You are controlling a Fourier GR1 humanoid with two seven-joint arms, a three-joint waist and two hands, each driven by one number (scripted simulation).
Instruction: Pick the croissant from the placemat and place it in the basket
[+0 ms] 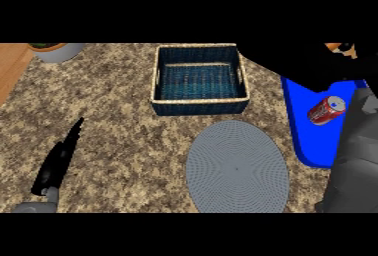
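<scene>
We find the placemat (236, 167) bare; no croissant lies on it or in the basket (199, 106). An orange-brown scrap (341, 48) shows at the upper right, by our right hand (314, 62), and is probably the croissant, though we cannot confirm this or read its long axis. The right hand's fingers are a dark mass: we cannot tell their state. The basket lies just left of that hand. Our left hand (59, 160) rests at lower left, fingers straight, holding nothing.
</scene>
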